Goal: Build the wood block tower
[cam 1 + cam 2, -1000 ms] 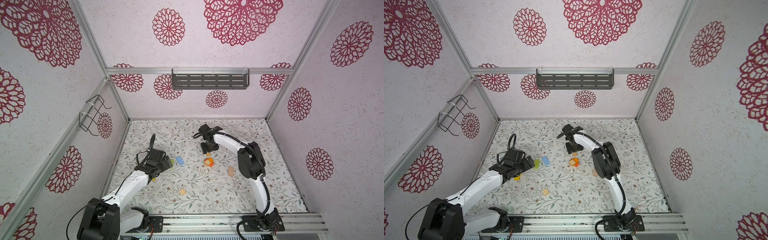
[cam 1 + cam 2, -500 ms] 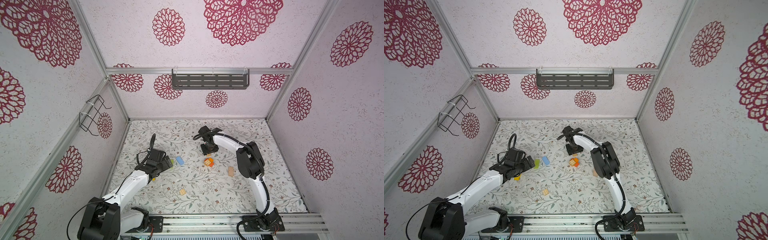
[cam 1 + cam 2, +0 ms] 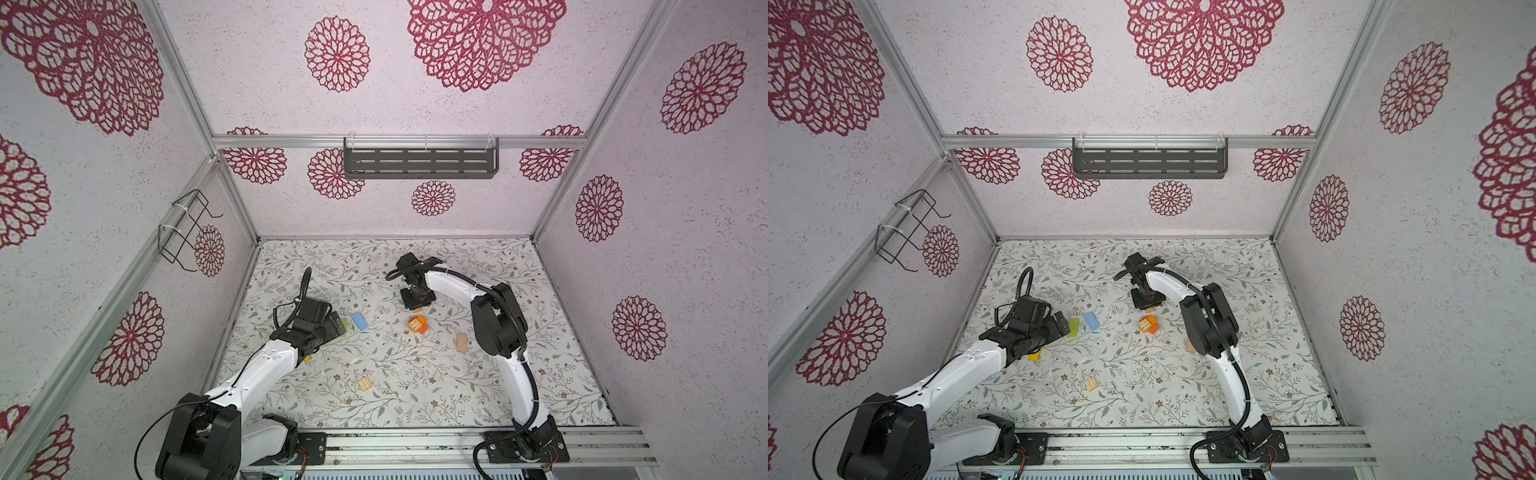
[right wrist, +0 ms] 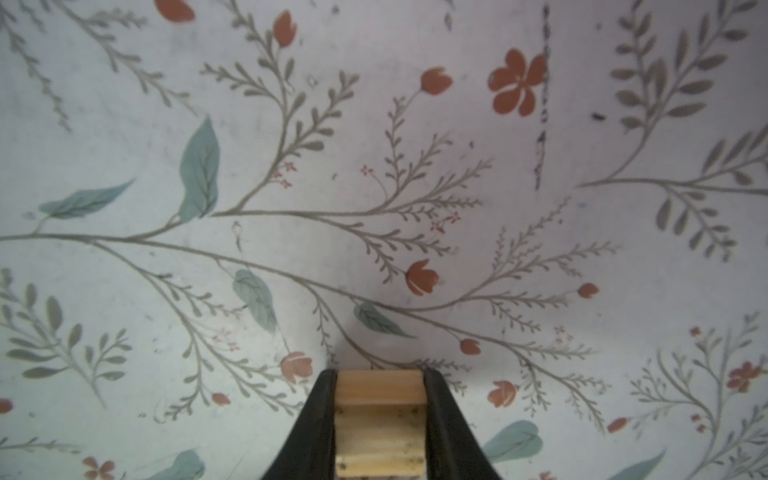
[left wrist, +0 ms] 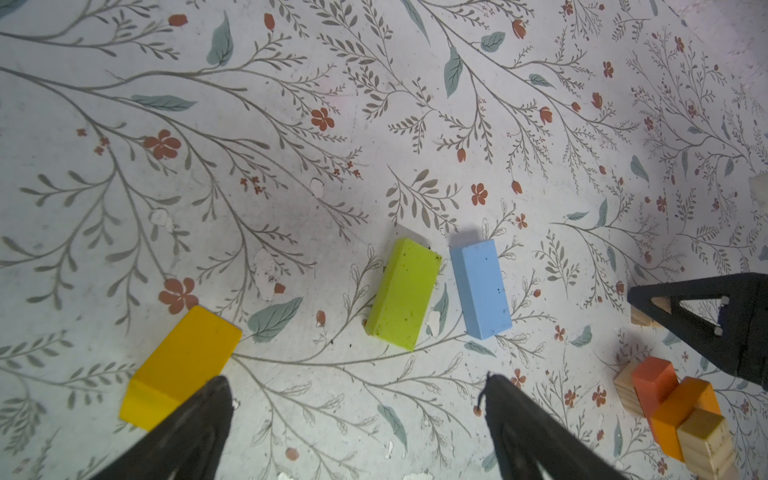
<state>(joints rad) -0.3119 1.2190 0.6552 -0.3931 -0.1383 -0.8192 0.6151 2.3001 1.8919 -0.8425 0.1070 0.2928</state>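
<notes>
The wood block tower (image 3: 417, 325) (image 3: 1148, 324) is a small cluster of orange, red-orange and tan blocks mid-table, also seen in the left wrist view as the tower (image 5: 673, 411). Just behind it, my right gripper (image 3: 417, 303) (image 4: 379, 376) points down at the table, shut on a tan grooved wood block (image 4: 379, 419) that fills the gap between its fingers. My left gripper (image 3: 334, 326) (image 5: 357, 382) hangs open over bare table. A green block (image 5: 403, 293) and a light blue block (image 5: 480, 289) lie just ahead of it. A yellow block (image 5: 183, 361) lies beside one finger.
A plain tan block (image 3: 461, 343) lies right of the tower, near the right arm's elbow. Another tan grooved block (image 3: 365, 384) (image 3: 1091, 384) sits toward the front. A dark shelf (image 3: 419, 162) hangs on the back wall and a wire rack (image 3: 187, 228) on the left wall.
My right gripper's jaws have narrowed onto the tan grooved block, low at the table behind the tower. The left arm has not moved.
</notes>
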